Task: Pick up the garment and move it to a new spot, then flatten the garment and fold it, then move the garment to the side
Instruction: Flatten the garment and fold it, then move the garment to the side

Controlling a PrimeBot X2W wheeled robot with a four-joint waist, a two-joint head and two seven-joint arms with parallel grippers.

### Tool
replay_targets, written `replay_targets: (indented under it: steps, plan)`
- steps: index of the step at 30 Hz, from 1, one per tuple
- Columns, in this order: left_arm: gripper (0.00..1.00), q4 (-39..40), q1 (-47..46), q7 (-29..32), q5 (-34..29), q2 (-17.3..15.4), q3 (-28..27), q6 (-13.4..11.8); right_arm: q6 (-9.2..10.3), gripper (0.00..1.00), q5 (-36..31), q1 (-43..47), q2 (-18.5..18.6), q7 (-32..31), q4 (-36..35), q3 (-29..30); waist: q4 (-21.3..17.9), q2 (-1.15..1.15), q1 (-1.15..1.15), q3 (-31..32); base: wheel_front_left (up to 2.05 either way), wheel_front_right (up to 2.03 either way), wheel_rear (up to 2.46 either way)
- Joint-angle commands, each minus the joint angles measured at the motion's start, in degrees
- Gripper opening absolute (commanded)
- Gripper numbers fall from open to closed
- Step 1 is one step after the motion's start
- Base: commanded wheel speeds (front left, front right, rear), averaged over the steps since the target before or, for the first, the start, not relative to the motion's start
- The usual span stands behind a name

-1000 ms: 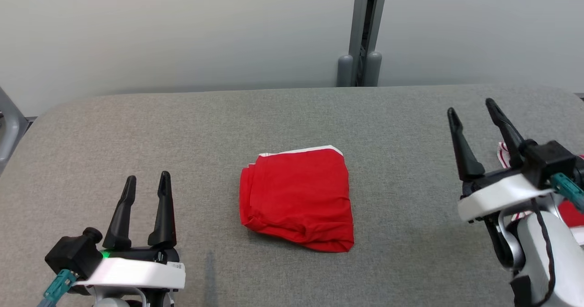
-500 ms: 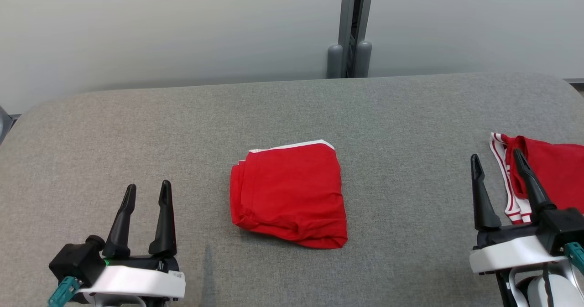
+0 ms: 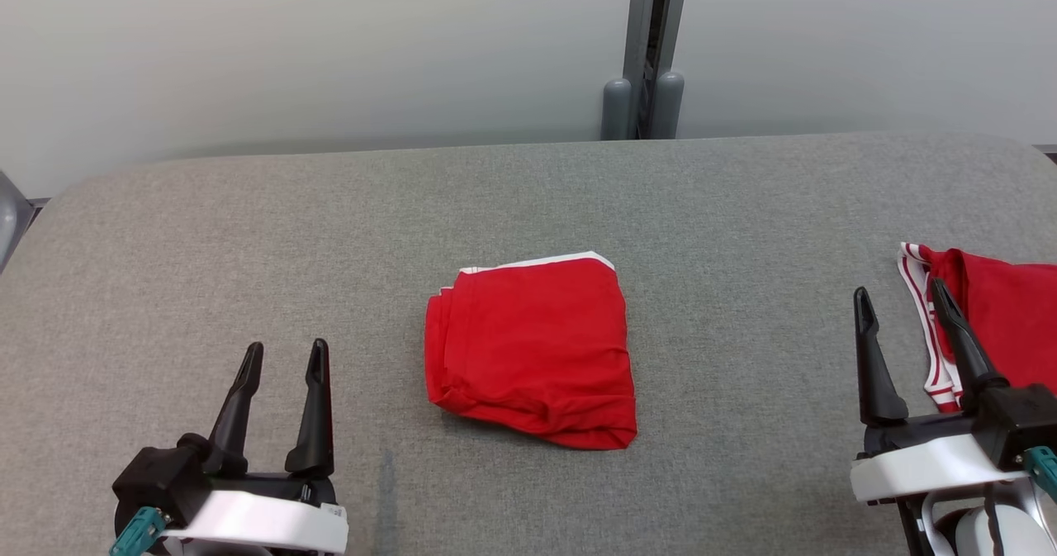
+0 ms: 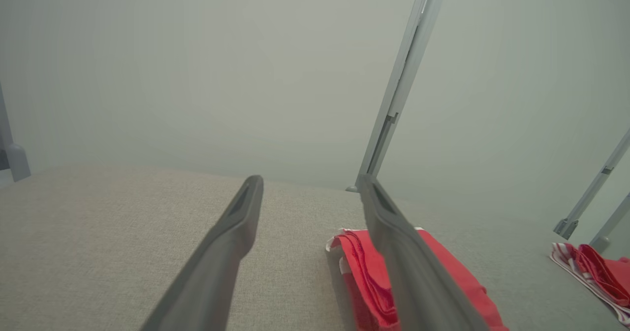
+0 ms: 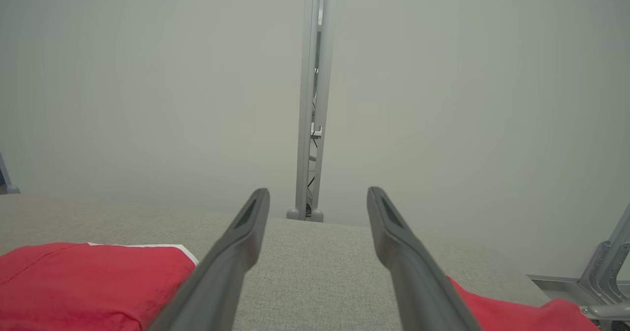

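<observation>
Both grippers are empty with their fingers spread wide. The left gripper (image 3: 286,346) and the right gripper (image 3: 900,290) each hover over the grey fabric-covered table (image 3: 248,234), and neither touches cloth.

The folded red garment (image 3: 528,349) lies flat between the two pairs of fingers. It sits ahead of the left fingertips and off to their right, well apart from them, and to the left of the right fingers with bare table between. Its white trim is on the edge farthest from the fingers, and its nearest edge bulges in a loose roll.

The fold looks finished, so the likely remaining step is shifting the garment aside, and that is where things could go wrong:
- A pinch that catches only the top layer would probably peel the stack open.
- Gripping the soft rolled edge could let the lower layers sag and slide out.
- Dragging the garment rather than lifting it may bunch it against the textured cover.

A second garment, the red garment with white stripes (image 3: 1003,316), lies folded just beside the outer right finger. A sideways or downward move there could snag its striped band and drag it along, or the right gripper could close on the wrong piece altogether.
</observation>
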State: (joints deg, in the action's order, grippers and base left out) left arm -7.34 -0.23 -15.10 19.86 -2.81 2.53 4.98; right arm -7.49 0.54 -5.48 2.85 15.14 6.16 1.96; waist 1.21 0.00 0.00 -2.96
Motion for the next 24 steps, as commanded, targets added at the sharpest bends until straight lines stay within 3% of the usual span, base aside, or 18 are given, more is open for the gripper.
replay_targets:
  steps: [1, 24]
  plan:
    - [1.00, 0.2, 0.0, 0.0, -0.2, -0.2, 0.0, -0.3, 0.00, 1.00, 0.4, 0.0, 0.2, 0.0, -0.1, 0.2, 0.1, 0.00, 0.00, -0.1, 0.00, 0.00, 0.00]
    - [1.00, -1.2, 0.3, 0.0, -0.2, -0.2, 0.7, 0.1, 0.00, 1.00, 0.8, 0.0, 0.2, 0.0, 1.6, -1.0, 0.8, 0.00, 0.00, 0.2, 0.00, 0.00, 0.00]
